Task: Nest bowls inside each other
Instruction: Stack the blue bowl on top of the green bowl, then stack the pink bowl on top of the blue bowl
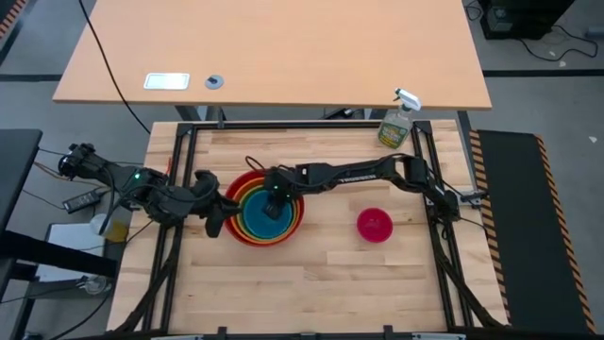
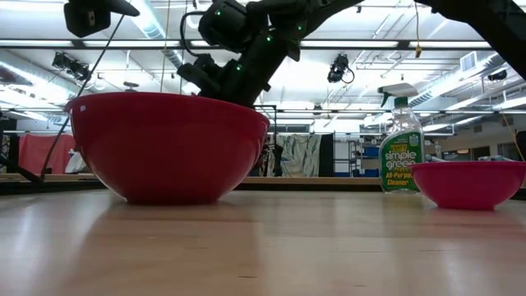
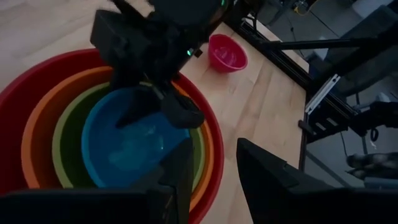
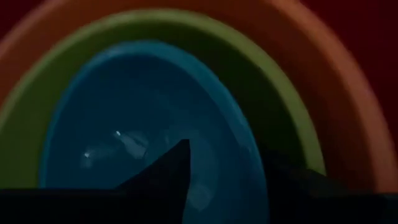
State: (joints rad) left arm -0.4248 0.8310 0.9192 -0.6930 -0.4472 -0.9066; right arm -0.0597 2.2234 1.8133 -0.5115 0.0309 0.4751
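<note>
Four bowls sit nested left of the table's middle: the red bowl [image 1: 247,178] [image 2: 164,148] rests on the wood and holds the orange bowl [image 3: 36,137], the green bowl [image 3: 62,134] and the blue bowl [image 3: 121,149] [image 4: 124,118]. My right gripper [image 1: 274,208] [image 3: 158,118] is open and slants down into the stack. One finger [image 4: 171,165] is over the blue bowl's hollow and the other [image 4: 292,177] is outside its rim. My left gripper [image 1: 216,225] [image 3: 214,180] is open by the stack's left rim. The pink bowl [image 1: 375,225] [image 2: 468,182] stands alone to the right.
A clear spray bottle [image 1: 396,125] [image 2: 401,148] stands at the table's far right corner. Black frame rails [image 1: 429,189] run along the table's left and right sides. Bare wood lies between the stack and the pink bowl and along the near edge.
</note>
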